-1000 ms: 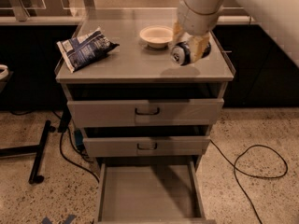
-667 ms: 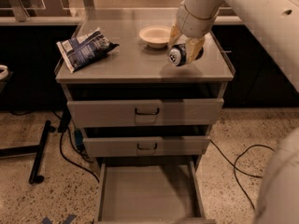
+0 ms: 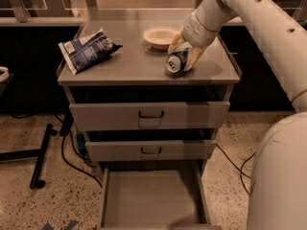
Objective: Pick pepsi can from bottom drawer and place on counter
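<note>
Camera view: gripper [image 3: 181, 57] is over the right-front part of the counter [image 3: 129, 66], its yellowish fingers [image 3: 194, 56] opening around the pepsi can [image 3: 176, 63] to let it go. The can is tipped on its side with the silver end toward the camera, low over the top; can't tell if it touches yet.

Handling guess: a light, thin-walled can that is smooth and a bit slippery and dents if squeezed hard. It will roll if let go on its side. Best hold is across the round body at mid-height, not on the ends.

The counter is flat grey metal, hard and slick, with low edges. A bowl [image 3: 160, 35] sits just behind the can and a snack bag [image 3: 86, 49] lies well apart at the left. The bottom drawer [image 3: 148, 198] is pulled open and shows a bare grey floor. The room has a speckled floor [image 3: 57, 195], and a black cable [image 3: 72, 159] runs left of the cabinet.
</note>
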Controlling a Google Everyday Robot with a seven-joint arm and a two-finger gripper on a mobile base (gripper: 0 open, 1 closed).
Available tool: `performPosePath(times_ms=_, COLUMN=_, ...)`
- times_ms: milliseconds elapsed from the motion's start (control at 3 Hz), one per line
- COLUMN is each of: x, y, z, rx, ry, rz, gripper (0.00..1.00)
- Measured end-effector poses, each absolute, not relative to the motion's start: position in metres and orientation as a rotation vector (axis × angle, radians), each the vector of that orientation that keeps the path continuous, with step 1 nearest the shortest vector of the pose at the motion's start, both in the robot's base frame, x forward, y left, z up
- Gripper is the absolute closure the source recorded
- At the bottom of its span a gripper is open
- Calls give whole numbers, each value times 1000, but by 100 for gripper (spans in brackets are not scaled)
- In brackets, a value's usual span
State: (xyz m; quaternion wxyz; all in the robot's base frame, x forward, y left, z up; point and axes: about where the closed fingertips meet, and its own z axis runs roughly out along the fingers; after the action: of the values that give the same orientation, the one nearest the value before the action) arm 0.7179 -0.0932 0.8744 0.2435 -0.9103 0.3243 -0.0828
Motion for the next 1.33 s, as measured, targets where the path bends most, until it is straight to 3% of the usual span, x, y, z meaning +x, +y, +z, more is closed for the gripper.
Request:
performPosePath(times_ms=1000, x=720, y=-78, z=866, rx=-2432, ry=784, rz=-157, gripper=11)
performPosePath(times_ms=1333, x=720, y=-78, z=866, rx=-2432, ry=784, rz=-157, gripper=0)
